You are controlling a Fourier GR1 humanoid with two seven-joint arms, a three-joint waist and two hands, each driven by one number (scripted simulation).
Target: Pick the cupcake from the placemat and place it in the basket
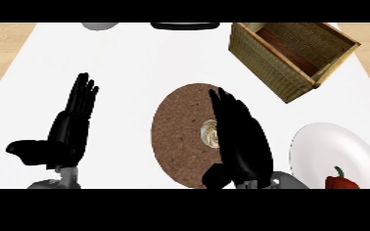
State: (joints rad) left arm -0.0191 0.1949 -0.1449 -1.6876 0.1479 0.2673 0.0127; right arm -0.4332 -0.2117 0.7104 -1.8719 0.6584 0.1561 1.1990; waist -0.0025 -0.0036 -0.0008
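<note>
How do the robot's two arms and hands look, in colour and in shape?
Both hands, the left hand and the right hand, are glossy black, with long slim fingers and a thicker thumb. Below each wrist a short piece of grey forearm shows at the view's lower edge. No cables, markings or sleeves are visible.

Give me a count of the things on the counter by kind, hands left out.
Placemat: 1
Cupcake: 1
Basket: 1
Plate: 1
Red pepper: 1
Grey thing at the far edge: 1
Black thing at the far edge: 1
Total: 7
</note>
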